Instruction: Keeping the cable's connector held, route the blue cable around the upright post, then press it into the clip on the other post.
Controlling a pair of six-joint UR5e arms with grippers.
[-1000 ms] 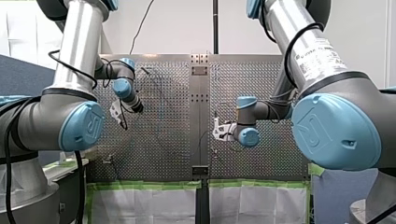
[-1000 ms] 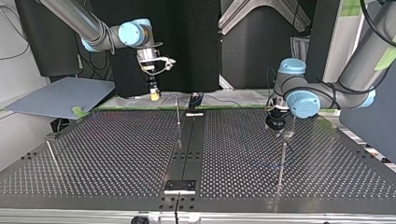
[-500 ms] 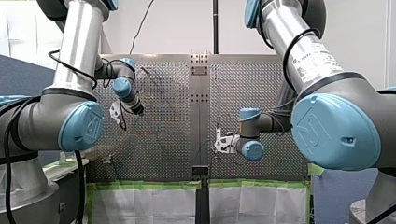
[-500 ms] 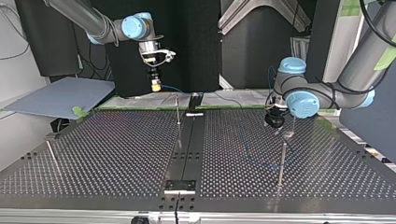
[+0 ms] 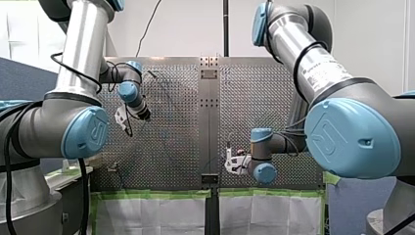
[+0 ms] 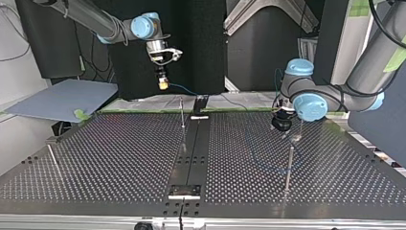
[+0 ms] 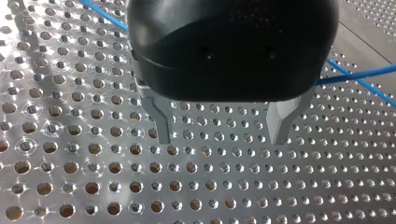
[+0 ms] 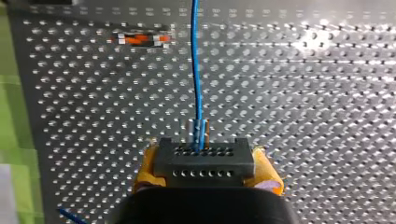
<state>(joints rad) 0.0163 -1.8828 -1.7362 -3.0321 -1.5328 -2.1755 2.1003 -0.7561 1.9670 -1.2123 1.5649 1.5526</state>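
My right gripper (image 8: 205, 173) has its yellow pads shut on the black connector (image 8: 204, 158), and the blue cable (image 8: 196, 70) runs straight ahead from it over the perforated plate. In the top view this gripper (image 6: 163, 86) hangs high above the table's far edge, behind a thin upright post (image 6: 182, 113). My left gripper (image 7: 222, 138) stands open just over the plate with nothing between its metal fingers (image 7: 163, 122); the blue cable (image 7: 355, 74) passes behind it. In the top view it (image 6: 282, 126) is beside another post (image 6: 289, 165).
A third thin post (image 6: 52, 155) stands at the top view's left. A dark centre strip (image 6: 191, 153) runs across the perforated table, with a block (image 6: 185, 191) at its near end. A small orange and white part (image 8: 142, 38) lies ahead of the connector.
My right gripper has moved toward the top view's far side and shifted toward the top view's right with the connector; in the front view it has dropped toward the table's near edge. My left arm has stayed still.
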